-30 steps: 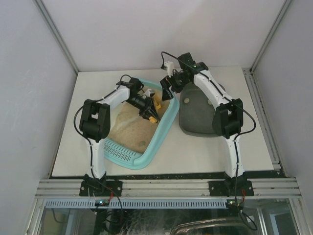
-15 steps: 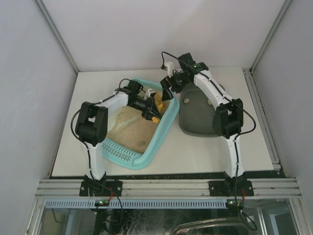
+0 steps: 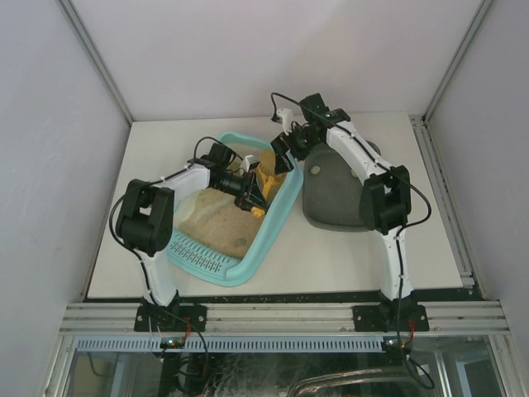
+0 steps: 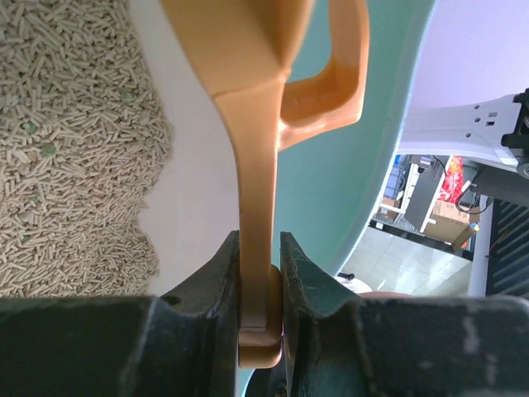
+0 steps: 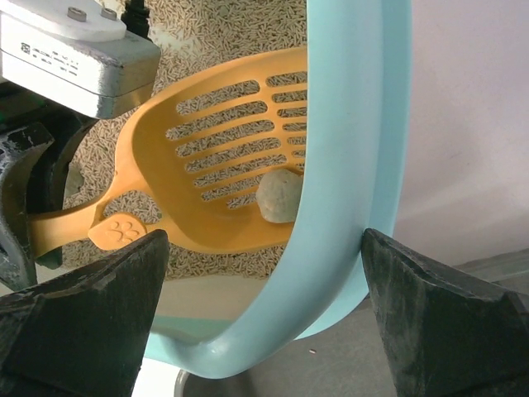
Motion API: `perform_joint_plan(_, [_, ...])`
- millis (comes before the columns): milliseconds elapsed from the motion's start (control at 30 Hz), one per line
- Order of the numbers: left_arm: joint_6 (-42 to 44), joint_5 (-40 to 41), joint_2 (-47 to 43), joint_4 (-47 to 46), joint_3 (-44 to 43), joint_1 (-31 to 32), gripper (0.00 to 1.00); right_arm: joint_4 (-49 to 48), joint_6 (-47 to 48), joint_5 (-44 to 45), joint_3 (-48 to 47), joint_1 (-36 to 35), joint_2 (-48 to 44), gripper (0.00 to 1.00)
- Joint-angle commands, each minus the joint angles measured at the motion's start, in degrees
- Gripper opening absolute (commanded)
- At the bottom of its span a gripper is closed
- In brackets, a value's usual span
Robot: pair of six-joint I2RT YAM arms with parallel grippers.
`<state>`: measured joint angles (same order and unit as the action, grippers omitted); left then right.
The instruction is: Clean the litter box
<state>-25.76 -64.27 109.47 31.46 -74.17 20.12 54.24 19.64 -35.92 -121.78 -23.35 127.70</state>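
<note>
left gripper [image 4: 259, 252] clamps the orange scoop [image 5: 211, 157]; right gripper [image 5: 264, 285] gapes astride the litter box [image 5: 364, 124] rim.

Box: light turquoise plastic litter box [image 5: 355, 165], smooth.
Scoop: orange slotted plastic scoop [image 5: 178, 227], glossy.
Litter: tan pellets [image 4: 74, 149], rough, matt.

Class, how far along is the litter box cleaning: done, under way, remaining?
Done: a clump sits on the orange scoop. Under way: left jaws clamp its handle; right jaws open astride the litter box rim. Remaining: probably emptying it into the grey tray; another lump lies in the litter.
</note>
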Motion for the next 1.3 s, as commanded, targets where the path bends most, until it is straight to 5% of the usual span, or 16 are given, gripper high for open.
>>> perform_joint_plan(0, [4.9,-1.2,-2.0,-1.2,2.1,-0.3,0.0,5.3,-0.3,-3.1,2.0,-3.4,-3.3,0.98])
perform_joint_plan(367, [2.8,0.0,-9.4,-8.2,13.8,-4.4,0.0,4.6,1.5,0.1,4.2,-3.7,-6.7,1.0])
perform_joint_plan(967, [3.7,4.5,-31.8,-2.7,22.4,-6.1,0.0,3.4,-2.5,-4.0,1.9,3.4,-12.8,1.0])
perform_joint_plan(1067, [2.8,4.2,-39.9,-8.3,25.8,-8.9,0.0,3.6,2.5,1.4,3.7,1.5,-14.7,1.0])
perform_joint_plan(1267, [-13.2,1.2,-50.5,-36.9,37.8,-14.2,0.0,4.9,8.6,11.1,8.2,-1.6,-18.2,1.0])
